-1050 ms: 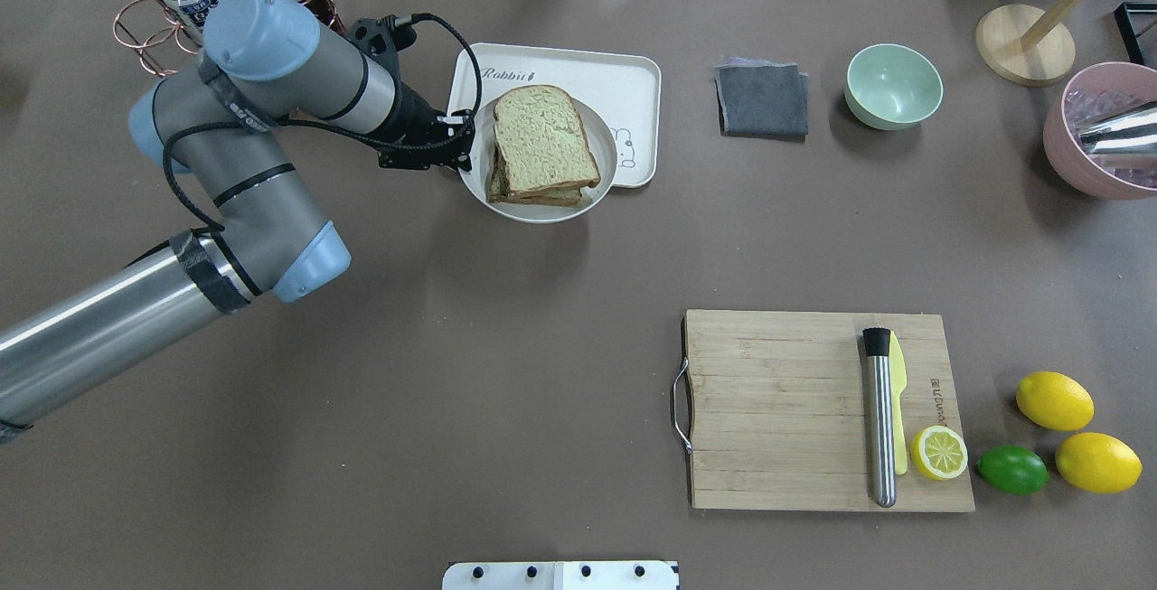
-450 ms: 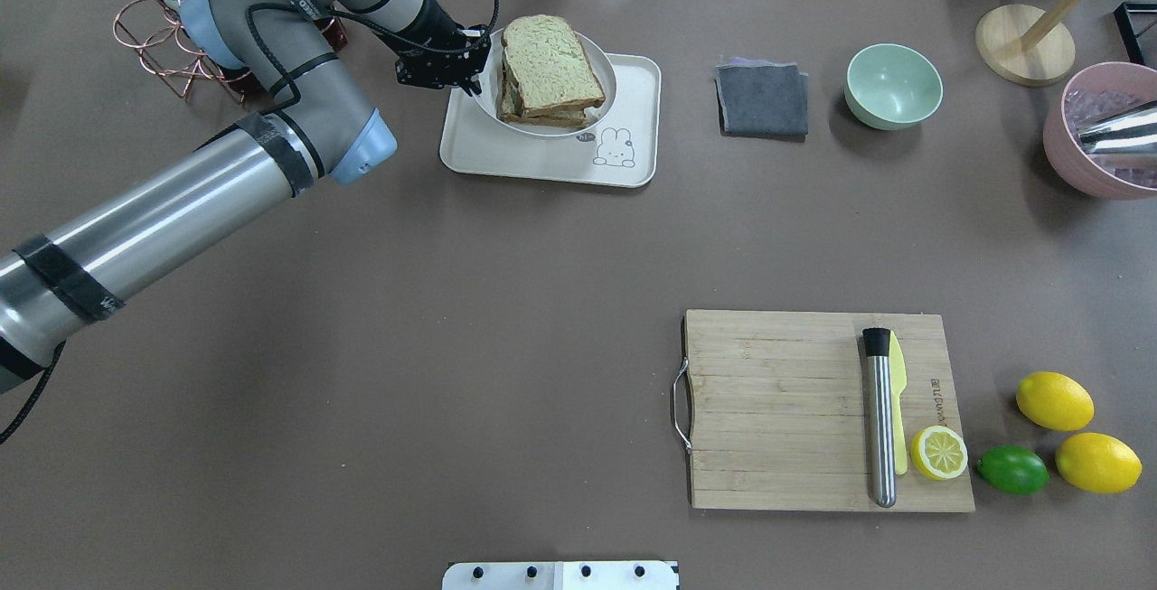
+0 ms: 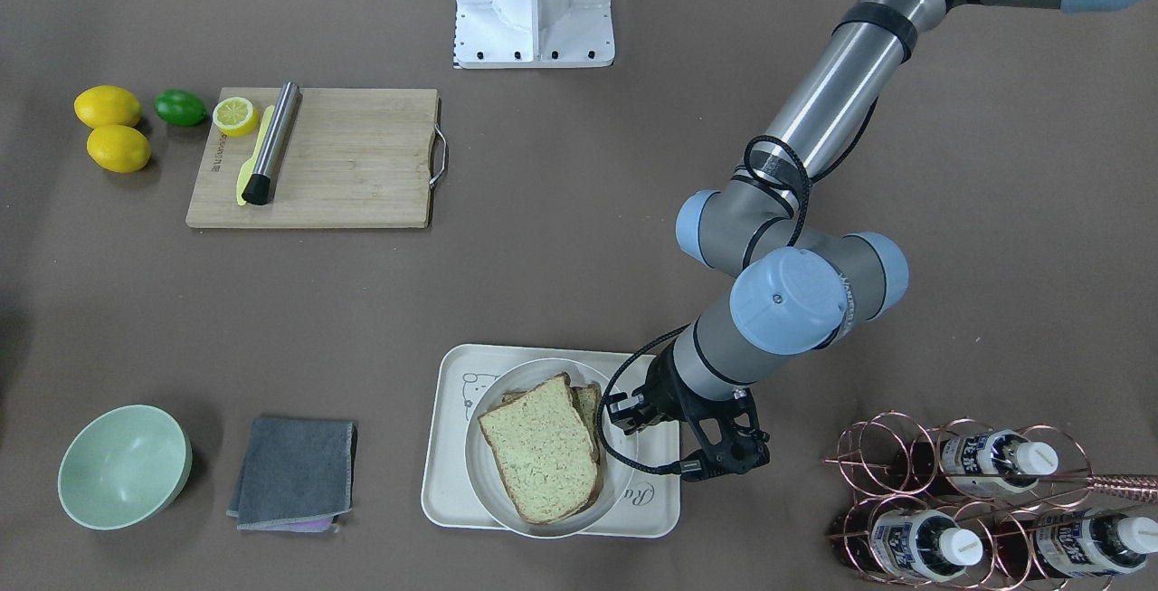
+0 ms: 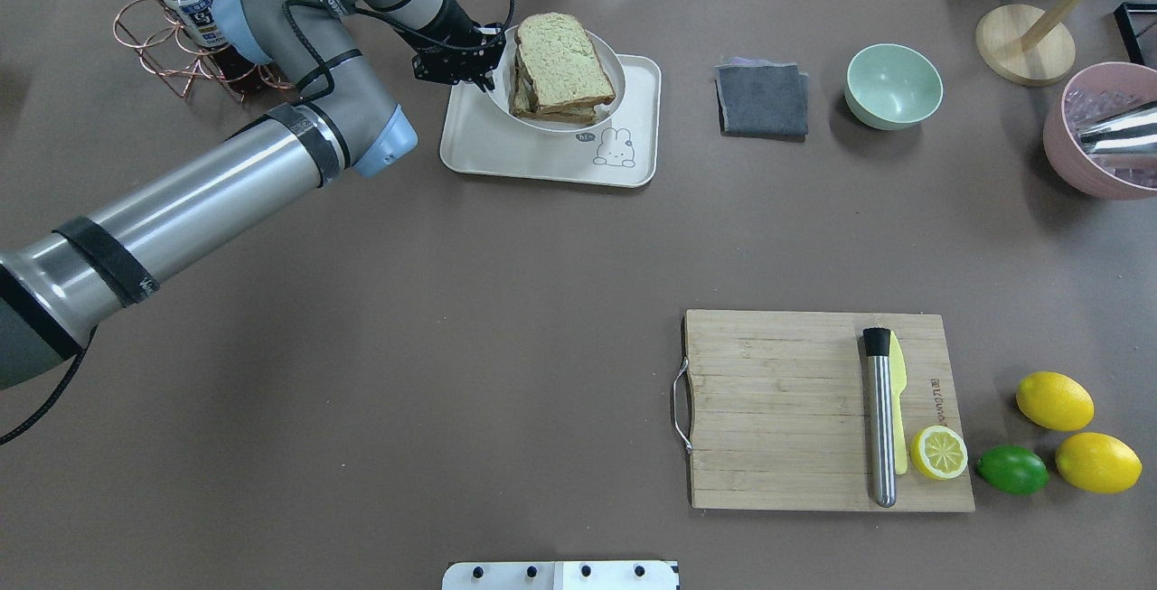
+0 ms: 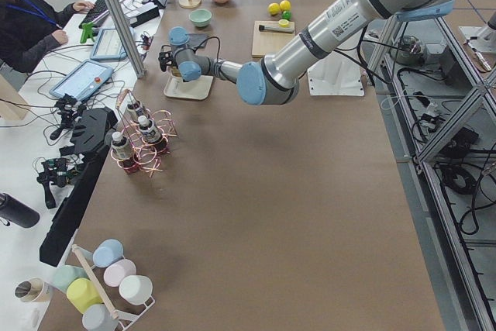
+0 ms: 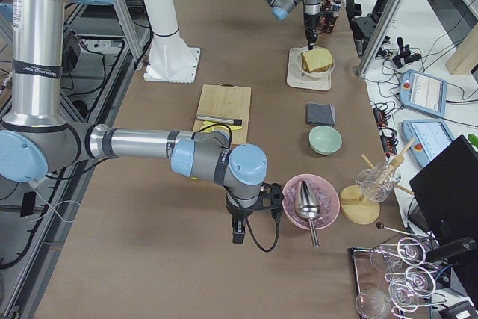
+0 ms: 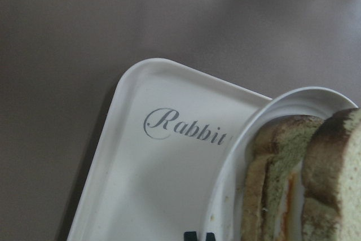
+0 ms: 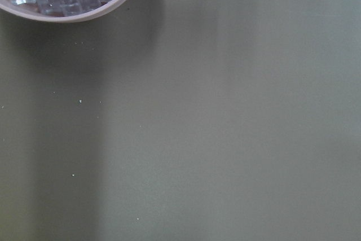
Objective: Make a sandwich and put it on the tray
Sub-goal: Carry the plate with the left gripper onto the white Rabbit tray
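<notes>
The sandwich (image 4: 559, 61) is two dark-crusted bread slices with white and orange filling, on a small round white plate (image 4: 607, 102). My left gripper (image 4: 488, 66) is shut on the plate's left rim and holds it a little above the cream tray (image 4: 524, 152), over its far half. The front view shows the plate (image 3: 488, 491) over the tray (image 3: 448, 473) and the gripper (image 3: 624, 414) at its rim. The left wrist view shows the plate rim (image 7: 237, 156), the sandwich edge (image 7: 282, 179) and the tray's "Rabbit" script (image 7: 186, 128). I cannot tell whether my right gripper (image 6: 239, 233) is open or closed.
A wooden cutting board (image 4: 777, 409) with a steel muddler (image 4: 879, 418) and a lemon half (image 4: 938, 452) lies front right, with lemons and a lime beside it. A grey cloth (image 4: 762, 99), a green bowl (image 4: 893, 86) and a pink ice bowl (image 4: 1098, 134) stand right of the tray. A copper bottle rack (image 4: 181, 21) stands far left.
My left gripper has carried the plate with the sandwich from the tray's near left corner away over the tray, then a little to the right. The tray has not moved.
</notes>
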You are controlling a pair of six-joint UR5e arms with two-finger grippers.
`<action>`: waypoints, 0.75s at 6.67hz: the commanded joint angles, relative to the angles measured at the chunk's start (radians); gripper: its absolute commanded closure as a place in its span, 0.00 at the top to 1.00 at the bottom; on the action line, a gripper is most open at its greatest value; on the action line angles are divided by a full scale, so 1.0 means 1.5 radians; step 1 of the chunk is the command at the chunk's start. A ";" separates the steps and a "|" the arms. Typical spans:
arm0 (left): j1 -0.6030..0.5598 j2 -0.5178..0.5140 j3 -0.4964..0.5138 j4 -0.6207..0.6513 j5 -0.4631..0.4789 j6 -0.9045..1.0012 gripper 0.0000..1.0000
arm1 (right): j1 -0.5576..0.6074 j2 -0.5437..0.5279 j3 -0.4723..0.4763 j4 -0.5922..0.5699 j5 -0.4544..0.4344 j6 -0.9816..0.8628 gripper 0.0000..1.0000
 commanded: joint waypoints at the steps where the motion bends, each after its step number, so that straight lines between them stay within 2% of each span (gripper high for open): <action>1: 0.018 0.000 0.004 -0.013 0.029 0.016 0.34 | 0.000 0.001 0.000 0.000 0.000 0.000 1.00; 2: 0.020 0.001 0.004 -0.013 0.031 0.038 0.98 | 0.000 0.001 0.000 0.000 0.000 0.000 1.00; 4: 0.008 0.021 -0.027 -0.011 0.028 0.047 0.98 | 0.000 0.001 -0.003 0.000 -0.001 0.001 1.00; 5: -0.016 0.087 -0.110 0.003 0.011 0.101 0.98 | 0.000 0.001 -0.003 0.000 -0.001 0.002 1.00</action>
